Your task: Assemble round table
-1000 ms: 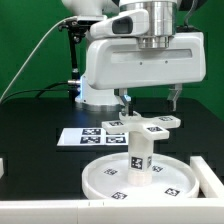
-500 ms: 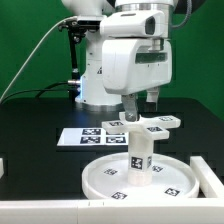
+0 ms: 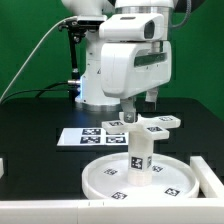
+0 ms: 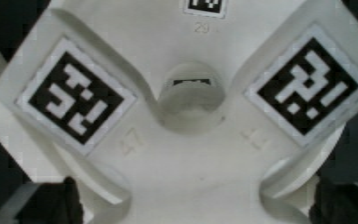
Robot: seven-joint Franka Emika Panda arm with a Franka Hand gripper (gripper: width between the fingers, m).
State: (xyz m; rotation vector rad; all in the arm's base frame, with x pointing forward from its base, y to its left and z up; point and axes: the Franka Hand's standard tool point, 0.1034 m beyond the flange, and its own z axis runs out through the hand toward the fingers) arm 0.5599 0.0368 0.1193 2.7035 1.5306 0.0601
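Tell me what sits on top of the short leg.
The cross-shaped foot rests atop the leg, which stands on the round disc. The gripper hangs above it; the joint itself is covered.

A black desk (image 3: 30, 125) fills the lower frame. The marker board (image 3: 82, 136) lies flat at centre-left. A green backdrop (image 3: 25, 40) covers the upper left.

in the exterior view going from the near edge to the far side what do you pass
Disc → leg standing on it → cross foot on top of the leg → marker board → robot base
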